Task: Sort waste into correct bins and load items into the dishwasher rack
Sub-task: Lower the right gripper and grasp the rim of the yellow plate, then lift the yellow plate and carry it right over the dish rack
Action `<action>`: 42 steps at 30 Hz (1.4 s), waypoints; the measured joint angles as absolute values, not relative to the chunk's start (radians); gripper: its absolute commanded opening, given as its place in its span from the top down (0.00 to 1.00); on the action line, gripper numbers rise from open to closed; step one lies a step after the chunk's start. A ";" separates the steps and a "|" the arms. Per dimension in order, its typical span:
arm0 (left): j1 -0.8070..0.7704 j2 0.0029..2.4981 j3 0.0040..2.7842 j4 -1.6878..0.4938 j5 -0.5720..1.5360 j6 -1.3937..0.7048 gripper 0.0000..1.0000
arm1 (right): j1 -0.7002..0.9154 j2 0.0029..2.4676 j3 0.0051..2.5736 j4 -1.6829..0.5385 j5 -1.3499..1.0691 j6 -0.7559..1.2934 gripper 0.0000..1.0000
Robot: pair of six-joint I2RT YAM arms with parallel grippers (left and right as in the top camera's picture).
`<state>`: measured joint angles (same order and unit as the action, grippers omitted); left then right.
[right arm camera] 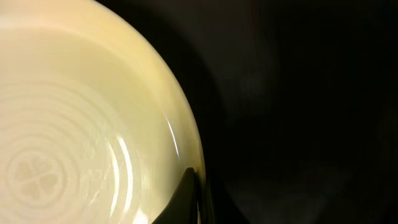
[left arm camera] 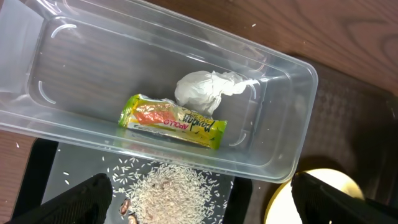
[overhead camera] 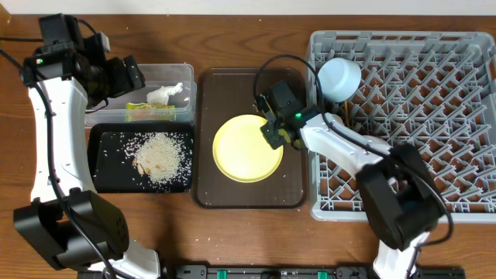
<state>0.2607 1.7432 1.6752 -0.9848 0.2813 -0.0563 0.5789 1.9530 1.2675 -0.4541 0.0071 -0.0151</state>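
Observation:
The yellow plate (overhead camera: 246, 147) lies in the brown tray (overhead camera: 232, 194). My right gripper (overhead camera: 276, 133) is at the plate's right rim; in the right wrist view one finger (right arm camera: 188, 198) lies on the plate (right arm camera: 81, 118) with the rim pinched. The grey rack (overhead camera: 434, 155) holds the light blue bowl (overhead camera: 339, 79). My left gripper (overhead camera: 128, 74) is open and empty above the clear tub (overhead camera: 105, 108), which holds the snack wrapper (left arm camera: 173, 121) and white tissue (left arm camera: 208, 90). The rice (overhead camera: 159, 155) lies in the black tray (overhead camera: 108, 174). The white bowl and cup are out of view.
The clear tub (left arm camera: 292, 124) and the black tray sit one behind the other left of the brown tray. The rack fills the right side, its left wall close to my right arm. Bare wooden table shows at the far left and along the front.

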 measured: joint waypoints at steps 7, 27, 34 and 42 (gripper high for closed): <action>0.261 1.743 1.675 -0.985 0.282 -0.056 0.05 | 0.579 1.689 1.290 -0.455 0.176 -0.017 0.99; 0.261 1.743 1.675 -0.985 0.281 -0.056 0.05 | 0.250 1.384 1.319 -0.395 1.077 -0.252 0.99; 0.261 1.743 1.675 -0.985 0.281 -0.056 0.05 | 0.228 1.468 1.319 -0.409 1.064 -0.258 0.99; 0.261 1.743 1.675 -0.985 0.281 -0.056 0.05 | 0.228 1.600 1.319 -0.409 1.051 -0.230 0.99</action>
